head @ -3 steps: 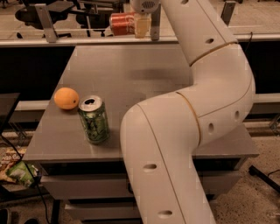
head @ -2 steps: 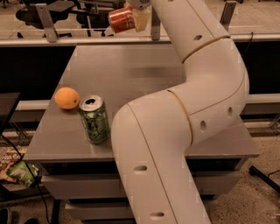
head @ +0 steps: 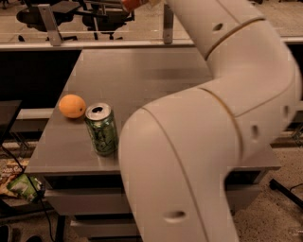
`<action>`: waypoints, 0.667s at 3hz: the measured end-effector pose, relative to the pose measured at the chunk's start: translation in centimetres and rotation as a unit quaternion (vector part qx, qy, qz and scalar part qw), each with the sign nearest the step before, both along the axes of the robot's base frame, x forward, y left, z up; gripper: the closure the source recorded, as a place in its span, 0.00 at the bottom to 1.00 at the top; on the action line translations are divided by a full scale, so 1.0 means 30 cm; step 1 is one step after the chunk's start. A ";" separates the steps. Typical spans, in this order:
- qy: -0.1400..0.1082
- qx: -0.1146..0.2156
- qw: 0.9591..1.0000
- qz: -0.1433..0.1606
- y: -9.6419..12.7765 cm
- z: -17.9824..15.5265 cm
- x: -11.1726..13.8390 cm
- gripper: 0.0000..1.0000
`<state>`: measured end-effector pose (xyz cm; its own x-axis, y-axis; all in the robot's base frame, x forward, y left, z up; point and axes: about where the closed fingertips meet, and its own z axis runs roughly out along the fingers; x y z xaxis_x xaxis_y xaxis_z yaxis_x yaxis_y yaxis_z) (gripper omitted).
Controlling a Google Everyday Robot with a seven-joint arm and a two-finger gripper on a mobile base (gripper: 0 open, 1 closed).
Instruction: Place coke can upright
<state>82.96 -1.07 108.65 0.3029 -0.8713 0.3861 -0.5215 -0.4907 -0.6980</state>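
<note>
Red-orange metal coke can [head: 132, 4] hangs beside the white gripper [head: 154, 2], clamping state indeterminable, beyond the far edge of the grey table [head: 142, 71], where a green patterned can [head: 101, 129] stands upright.

The white, thick arm [head: 189, 156] fills the right half of the view. Its lower link [head: 165, 189] rises from the bottom edge and bends at a big rounded joint [head: 246, 118] on the right, where thin tan seams run around the shell. From there the upper link [head: 222, 33] goes up and to the left, towards the top edge. Some small dark holes sit in the shell. The gripper [head: 152, 2] is at the very top edge, about the middle — only a pale bit shows, the rest is cut off.
</note>
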 end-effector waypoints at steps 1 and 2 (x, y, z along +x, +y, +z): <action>-0.093 0.029 0.995 0.012 -0.050 0.204 -0.075 1.00; -0.152 0.041 0.987 0.026 -0.049 0.339 -0.158 1.00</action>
<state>78.24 -2.55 118.81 0.2296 -0.8896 0.3948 -0.2564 -0.4466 -0.8572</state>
